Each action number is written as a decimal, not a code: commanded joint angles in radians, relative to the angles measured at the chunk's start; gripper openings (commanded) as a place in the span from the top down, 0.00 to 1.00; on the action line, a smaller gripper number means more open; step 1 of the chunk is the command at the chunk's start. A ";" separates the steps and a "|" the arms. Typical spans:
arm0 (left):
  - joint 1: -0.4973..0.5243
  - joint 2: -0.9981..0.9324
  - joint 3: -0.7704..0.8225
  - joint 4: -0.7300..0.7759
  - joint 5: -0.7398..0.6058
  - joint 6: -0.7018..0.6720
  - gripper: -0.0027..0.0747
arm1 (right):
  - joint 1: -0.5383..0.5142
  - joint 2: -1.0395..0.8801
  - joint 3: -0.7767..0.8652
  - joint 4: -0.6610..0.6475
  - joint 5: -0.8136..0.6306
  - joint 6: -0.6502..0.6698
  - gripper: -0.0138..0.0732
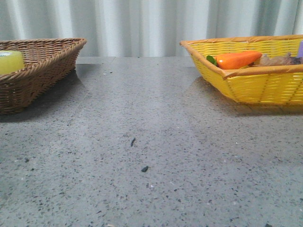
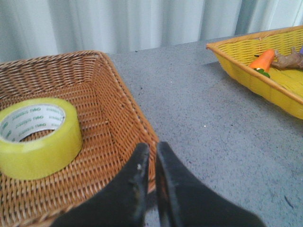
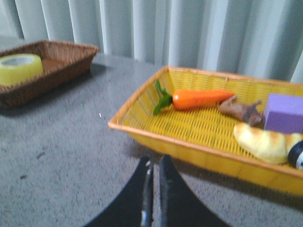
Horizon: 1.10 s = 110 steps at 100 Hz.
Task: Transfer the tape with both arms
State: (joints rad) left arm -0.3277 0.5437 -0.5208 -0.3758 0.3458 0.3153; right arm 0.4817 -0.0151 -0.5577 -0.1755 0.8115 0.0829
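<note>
The tape [image 2: 38, 137], a wide yellow-green roll with a white printed core, lies flat in the brown wicker basket [image 2: 113, 99]. It shows at the far left of the front view [image 1: 10, 61] and far off in the right wrist view [image 3: 20, 69]. My left gripper [image 2: 151, 150] is shut and empty, above the brown basket's near rim, beside the tape. My right gripper [image 3: 155, 161] is shut and empty, over the table just outside the yellow basket [image 3: 156, 135]. Neither gripper shows in the front view.
The yellow basket [image 1: 265, 85] at the right holds an orange toy carrot [image 1: 236, 59], a brown figure [image 3: 241, 110], a purple block [image 3: 284, 113] and a pale bread-like piece [image 3: 262, 141]. Grey speckled table [image 1: 142, 142] lies between the baskets. White curtain behind.
</note>
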 commanded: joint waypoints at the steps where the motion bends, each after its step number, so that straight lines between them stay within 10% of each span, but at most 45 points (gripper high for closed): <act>1: -0.011 -0.058 0.011 -0.029 -0.095 0.003 0.99 | 0.002 -0.006 0.011 -0.022 -0.070 -0.010 0.90; 57: -0.011 -0.096 0.070 -0.029 -0.096 0.003 0.99 | 0.002 -0.006 0.083 -0.024 -0.049 -0.010 0.90; 90: 0.001 -0.301 0.420 0.137 -0.471 0.005 0.99 | 0.002 -0.006 0.083 -0.024 -0.044 -0.010 0.90; 110: 0.034 -0.465 0.527 0.186 -0.264 -0.093 0.99 | 0.002 -0.006 0.083 -0.024 -0.041 -0.010 0.90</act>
State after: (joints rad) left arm -0.3163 0.1221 0.0058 -0.2286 0.0577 0.2594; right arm 0.4817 -0.0151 -0.4540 -0.1771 0.8365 0.0829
